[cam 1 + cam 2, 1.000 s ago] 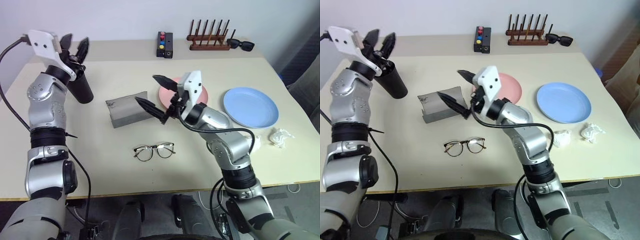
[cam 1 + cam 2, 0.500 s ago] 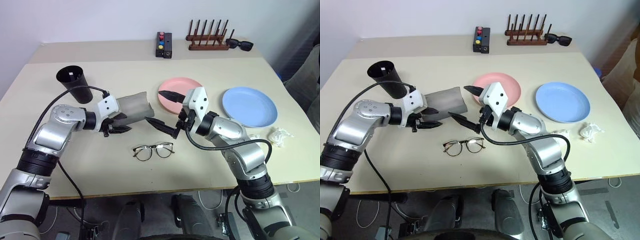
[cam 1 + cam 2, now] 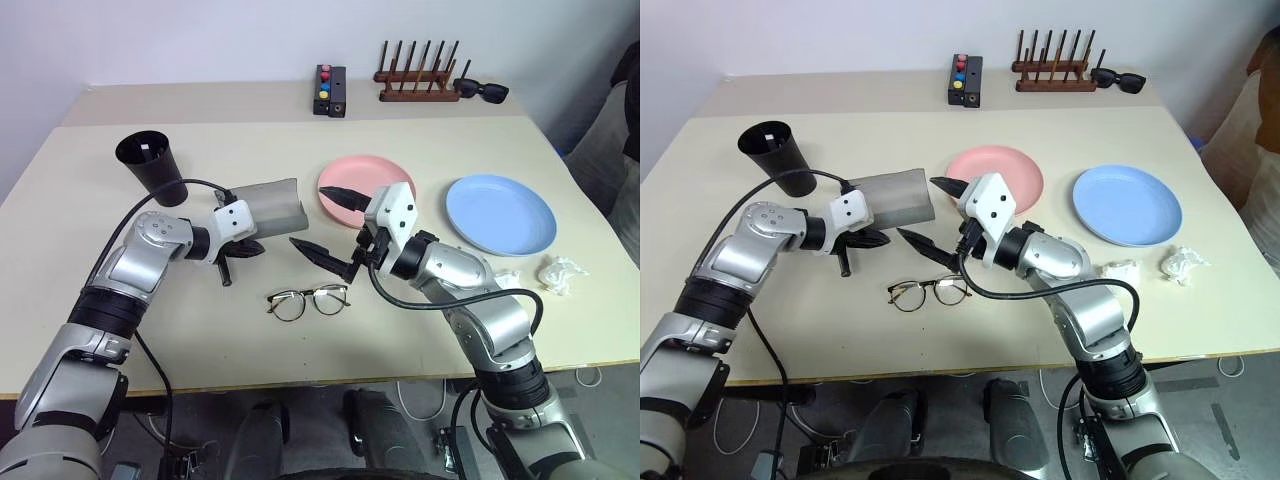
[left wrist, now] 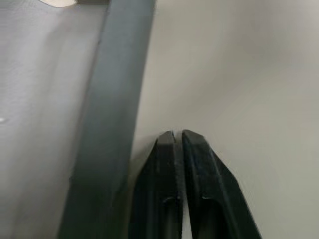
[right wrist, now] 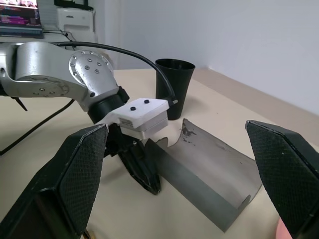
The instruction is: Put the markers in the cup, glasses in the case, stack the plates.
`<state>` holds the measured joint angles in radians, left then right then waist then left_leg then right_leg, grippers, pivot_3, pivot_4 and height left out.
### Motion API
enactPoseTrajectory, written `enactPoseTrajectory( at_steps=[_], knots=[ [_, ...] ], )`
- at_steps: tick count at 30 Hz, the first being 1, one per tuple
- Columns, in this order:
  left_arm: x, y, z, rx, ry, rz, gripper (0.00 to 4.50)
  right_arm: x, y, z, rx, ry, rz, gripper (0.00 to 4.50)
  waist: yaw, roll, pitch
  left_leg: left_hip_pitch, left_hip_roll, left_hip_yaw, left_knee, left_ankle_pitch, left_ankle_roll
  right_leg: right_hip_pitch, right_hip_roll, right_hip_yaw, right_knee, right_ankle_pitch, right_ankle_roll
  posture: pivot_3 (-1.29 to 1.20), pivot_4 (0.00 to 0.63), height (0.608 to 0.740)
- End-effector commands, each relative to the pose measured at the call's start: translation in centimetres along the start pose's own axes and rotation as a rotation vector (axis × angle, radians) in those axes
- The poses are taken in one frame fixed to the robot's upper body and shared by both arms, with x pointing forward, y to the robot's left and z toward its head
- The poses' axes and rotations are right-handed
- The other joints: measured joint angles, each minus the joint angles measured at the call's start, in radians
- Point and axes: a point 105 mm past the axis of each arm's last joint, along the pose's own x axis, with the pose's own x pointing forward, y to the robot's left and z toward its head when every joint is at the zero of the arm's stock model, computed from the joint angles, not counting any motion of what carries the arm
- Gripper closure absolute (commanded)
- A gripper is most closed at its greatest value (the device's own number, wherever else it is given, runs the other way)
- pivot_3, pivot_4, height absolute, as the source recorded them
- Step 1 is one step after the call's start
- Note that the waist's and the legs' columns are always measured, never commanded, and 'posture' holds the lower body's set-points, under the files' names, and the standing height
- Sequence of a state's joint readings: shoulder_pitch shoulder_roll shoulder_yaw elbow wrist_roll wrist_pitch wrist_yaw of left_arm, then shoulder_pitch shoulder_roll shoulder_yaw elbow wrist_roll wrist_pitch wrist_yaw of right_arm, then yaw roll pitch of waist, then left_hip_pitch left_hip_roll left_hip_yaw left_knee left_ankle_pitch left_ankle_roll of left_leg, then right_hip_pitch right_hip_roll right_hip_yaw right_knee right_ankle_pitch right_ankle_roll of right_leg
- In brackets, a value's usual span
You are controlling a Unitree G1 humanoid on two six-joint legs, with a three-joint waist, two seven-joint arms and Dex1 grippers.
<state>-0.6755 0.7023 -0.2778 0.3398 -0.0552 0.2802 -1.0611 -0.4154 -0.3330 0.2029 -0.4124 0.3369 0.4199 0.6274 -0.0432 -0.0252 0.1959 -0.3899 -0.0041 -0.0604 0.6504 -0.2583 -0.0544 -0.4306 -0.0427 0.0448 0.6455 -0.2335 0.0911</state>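
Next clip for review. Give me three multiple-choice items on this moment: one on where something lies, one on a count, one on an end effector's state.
1. Where do the wire-rimmed clear-lens glasses lie?
A. inside the grey case
B. on the bare table, nearer the robot than the case
C. on the pink plate

2. How many round plastic plates are on the table?
A. one
B. two
C. three

3. The left end effector is:
A. shut, tips at the table beside the grey fabric-covered glasses case
B. wide open over the black tapered cup
C. holding the glasses

Key: 1 B, the glasses sit alone below the case. 2 B, a salmon pink plate and a light blue plate. 3 A, the left wrist view shows the fingers pressed together.
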Motion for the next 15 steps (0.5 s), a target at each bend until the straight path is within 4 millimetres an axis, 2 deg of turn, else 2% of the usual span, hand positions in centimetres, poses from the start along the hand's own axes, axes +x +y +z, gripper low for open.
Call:
enactPoseTrajectory(
  at_steps=[1, 3, 6, 9, 15],
  knots=[
    [-1.5, 1.1, 1.8, -0.066, -0.114, 0.037, 4.25, -0.1, 0.3, 1.4, -0.031, -0.043, 0.010, 0.00, 0.000, 0.000, 0.000, 0.000, 0.000, 0.000, 0.000, 0.000, 0.000, 0.000, 0.000, 0.000, 0.000, 0.000, 0.000, 0.00, 0.150, 0.735],
    [-2.3, 1.4, 2.7, -0.091, -0.170, 0.033, 3.65, 0.0, 0.5, 1.3, -0.028, -0.041, 0.014, 0.00, 0.000, 0.000, 0.000, 0.000, 0.000, 0.000, 0.000, 0.000, 0.000, 0.000, 0.000, 0.000, 0.000, 0.000, 0.000, 0.00, 0.150, 0.735],
    [-3.5, 3.1, 4.5, -0.092, -0.238, 0.092, 2.16, 0.1, 0.5, 1.2, -0.025, -0.046, 0.013, 0.00, 0.000, 0.000, 0.000, -0.001, 0.000, 0.000, 0.000, 0.000, 0.000, 0.000, 0.000, 0.000, 0.000, 0.000, 0.000, 0.00, 0.150, 0.735],
    [-3.4, 4.2, 4.6, -0.060, -0.207, 0.131, 0.72, 0.3, 0.5, 1.2, -0.022, -0.052, 0.012, 0.00, 0.004, 0.000, 0.000, -0.001, 0.000, -0.001, 0.001, 0.000, 0.000, 0.000, 0.000, -0.001, 0.000, 0.000, 0.000, 0.00, 0.150, 0.735],
    [-2.2, 4.6, 3.4, 0.045, -0.081, 0.083, 0.72, 0.5, 0.6, 1.3, -0.026, -0.065, 0.002, 0.00, -0.001, 0.000, 0.000, 0.000, -0.001, 0.000, 0.000, 0.000, 0.000, 0.000, 0.000, 0.000, 0.000, 0.000, 0.000, 0.00, 0.150, 0.735]
  ],
)
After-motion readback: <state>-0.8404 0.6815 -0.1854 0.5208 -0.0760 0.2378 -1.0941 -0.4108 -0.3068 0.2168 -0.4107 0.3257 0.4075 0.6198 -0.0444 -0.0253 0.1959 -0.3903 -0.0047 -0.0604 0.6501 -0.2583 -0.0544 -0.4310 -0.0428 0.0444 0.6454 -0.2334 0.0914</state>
